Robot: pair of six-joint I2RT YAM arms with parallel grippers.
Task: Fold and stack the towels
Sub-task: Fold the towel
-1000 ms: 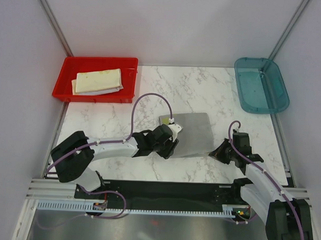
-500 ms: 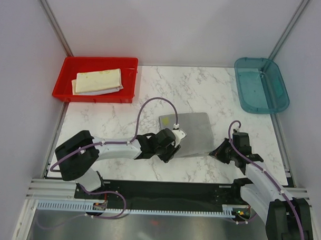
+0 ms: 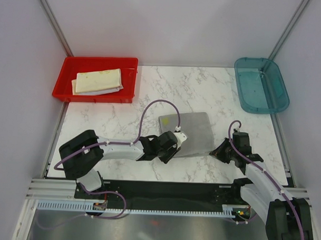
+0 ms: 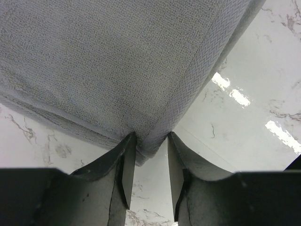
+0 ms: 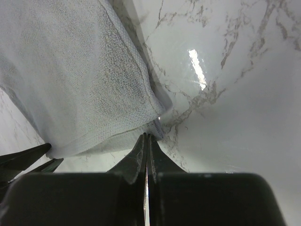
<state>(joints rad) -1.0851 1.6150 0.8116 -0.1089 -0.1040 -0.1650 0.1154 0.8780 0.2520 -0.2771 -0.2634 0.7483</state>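
A grey towel [image 3: 191, 131] lies folded flat on the marble table, with a yellow patch [image 3: 165, 119] at its far-left corner. My left gripper [image 3: 174, 146] is at its near-left corner; in the left wrist view the towel [image 4: 117, 66] fills the top, and its corner sits between my open jaws [image 4: 149, 137]. My right gripper [image 3: 218, 150] is at the near-right corner. It is shut [image 5: 147, 136], tips touching the towel's hem [image 5: 117, 127]; no cloth shows between them. Folded cream-yellow towels [image 3: 97, 80] lie stacked in the red bin [image 3: 66, 93].
A teal bin [image 3: 266, 105] stands at the back right corner. The red bin is at the back left. Bare marble [image 3: 118, 118] lies between the red bin and the grey towel. Grey walls close in the sides.
My left gripper has lowered and turned slightly at the towel's near-left corner. The right arm and the towel have not moved.
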